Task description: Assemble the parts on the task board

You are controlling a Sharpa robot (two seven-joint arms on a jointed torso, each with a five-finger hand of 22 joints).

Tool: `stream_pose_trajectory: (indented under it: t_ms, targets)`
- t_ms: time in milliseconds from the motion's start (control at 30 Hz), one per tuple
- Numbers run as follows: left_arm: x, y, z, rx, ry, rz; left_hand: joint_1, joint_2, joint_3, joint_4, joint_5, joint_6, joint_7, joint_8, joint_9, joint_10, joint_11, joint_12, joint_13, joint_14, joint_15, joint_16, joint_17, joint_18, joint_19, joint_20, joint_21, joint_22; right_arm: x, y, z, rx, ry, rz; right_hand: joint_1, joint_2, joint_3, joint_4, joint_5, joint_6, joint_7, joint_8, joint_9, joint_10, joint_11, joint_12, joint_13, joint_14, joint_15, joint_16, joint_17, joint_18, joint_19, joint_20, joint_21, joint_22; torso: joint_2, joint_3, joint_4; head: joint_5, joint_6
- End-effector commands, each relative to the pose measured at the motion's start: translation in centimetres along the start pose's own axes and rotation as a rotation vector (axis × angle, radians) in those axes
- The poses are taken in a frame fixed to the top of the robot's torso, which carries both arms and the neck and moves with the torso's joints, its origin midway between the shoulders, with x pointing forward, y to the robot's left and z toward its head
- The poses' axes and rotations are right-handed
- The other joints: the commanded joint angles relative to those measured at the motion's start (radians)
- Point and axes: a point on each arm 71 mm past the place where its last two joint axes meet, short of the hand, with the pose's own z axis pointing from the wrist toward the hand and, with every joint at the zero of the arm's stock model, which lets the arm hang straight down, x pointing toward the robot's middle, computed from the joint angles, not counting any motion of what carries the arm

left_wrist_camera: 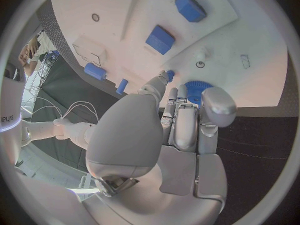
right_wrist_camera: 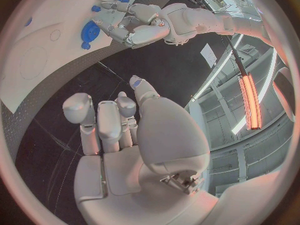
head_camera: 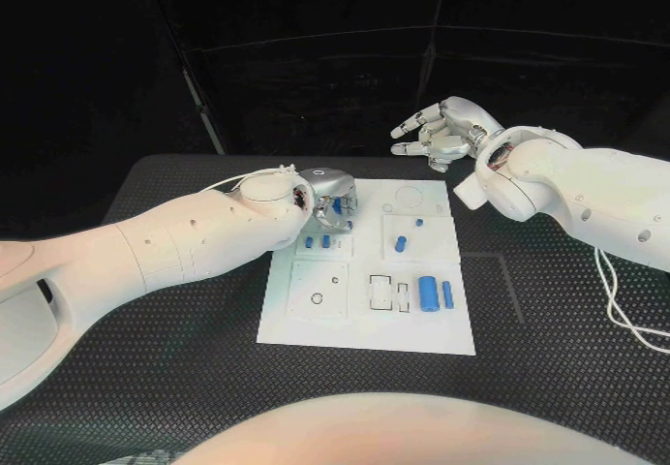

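The left hand (head_camera: pixel 325 194) sits low over the task board (head_camera: pixel 366 334) at about its 11 o'clock corner, fingers bunched right over a round blue gear (left_wrist_camera: pixel 197 90); can't tell if it's actually gripping it. The right hand (head_camera: pixel 444 130) floats off the board past 1 o'clock, fingers spread, holding nothing. A blue cylinder (head_camera: pixel 427 292) lies near 4 o'clock on the board.

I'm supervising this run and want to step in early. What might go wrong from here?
1. The left hand hovers low over the board's far corner, fingers near a blue gear and small parts; it may knock them.
2. The right hand waits empty beyond the board, so nothing steadies the board if the left hand pushes it.
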Motion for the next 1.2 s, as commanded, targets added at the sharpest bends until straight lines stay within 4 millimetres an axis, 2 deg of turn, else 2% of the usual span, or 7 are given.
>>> stream_pose_trajectory:
  t_ms: [33, 333, 700, 1033, 1200]
  targets:
    - [0.17, -0.17, 0.16, 0.005, 0.022, 0.014, 0.005, 0.013, 0.008, -0.004, -0.003, 0.012, 0.000, -0.005, -0.002, 0.011, 0.001, -0.007, -0.002, 0.042, -0.007, 0.005, -0.001, -0.012, 0.015, -0.003, 0.012, 0.006, 0.10, 0.29, 0.07, -0.014, 0.007, 0.000, -0.007, 0.002, 0.004, 0.000, 0.003, -0.006, -0.002, 0.006, -0.001, -0.004, -0.004, 0.004, 0.001, 0.008, -0.006, -0.005, 0.001, 0.018, 0.002, -0.003, -0.005, 0.001, 0.001, -0.0003, 0.0007, -0.001, 0.000]
    - [0.54, -0.38, 0.48, 0.007, 0.041, 0.018, 0.017, 0.020, 0.025, -0.009, -0.002, 0.024, 0.000, -0.008, -0.004, 0.027, -0.001, -0.010, -0.006, 0.043, -0.006, 0.008, -0.003, -0.016, 0.017, -0.004, 0.034, 0.026, 0.19, 0.36, 0.13, -0.016, 0.009, 0.001, -0.007, 0.002, 0.004, 0.000, 0.003, -0.006, -0.002, 0.006, -0.001, -0.004, -0.004, 0.004, 0.001, 0.008, -0.006, -0.005, 0.001, 0.018, 0.002, -0.003, -0.005, 0.001, -0.001, 0.0009, 0.0005, -0.001, 0.000]
    - [0.76, -0.63, 0.78, 0.009, 0.058, 0.019, 0.021, 0.026, 0.041, -0.009, -0.002, 0.035, -0.001, -0.011, -0.007, 0.045, -0.004, -0.013, -0.008, 0.044, -0.007, 0.004, -0.015, -0.021, 0.022, -0.004, 0.061, 0.048, 0.30, 0.45, 0.18, -0.018, 0.011, 0.002, -0.006, 0.003, 0.007, -0.001, 0.004, -0.005, -0.002, 0.007, -0.001, -0.002, -0.004, 0.006, 0.002, 0.009, -0.006, -0.004, 0.004, 0.018, 0.003, -0.004, -0.005, 0.002, -0.001, 0.0010, 0.0008, -0.009, 0.000]
    - [0.90, -0.53, 1.02, 0.008, 0.073, 0.021, 0.038, 0.051, 0.096, -0.020, -0.001, 0.069, -0.002, -0.011, -0.007, 0.084, -0.010, -0.026, -0.014, 0.045, -0.004, 0.011, -0.019, -0.025, 0.023, -0.002, 0.090, 0.074, 0.36, 0.49, 0.21, -0.018, 0.013, 0.002, -0.006, 0.003, 0.007, -0.001, 0.004, -0.005, -0.002, 0.007, -0.001, -0.002, -0.004, 0.006, 0.002, 0.009, -0.006, -0.004, 0.004, 0.018, 0.003, -0.004, -0.005, 0.002, -0.002, 0.0013, 0.0014, -0.007, 0.000]
    - [0.94, -0.47, 1.06, 0.009, 0.076, 0.021, 0.051, 0.061, 0.143, -0.040, 0.000, 0.085, 0.004, -0.014, -0.008, 0.109, -0.009, -0.040, -0.018, 0.046, 0.002, 0.018, -0.018, -0.029, 0.024, 0.002, 0.110, 0.092, 0.40, 0.51, 0.24, -0.019, 0.014, 0.003, -0.006, 0.003, 0.007, -0.001, 0.004, -0.005, -0.002, 0.007, -0.001, -0.002, -0.004, 0.006, 0.002, 0.009, -0.006, -0.004, 0.004, 0.018, 0.003, -0.004, -0.005, 0.002, -0.002, 0.0008, 0.0022, -0.007, 0.000]
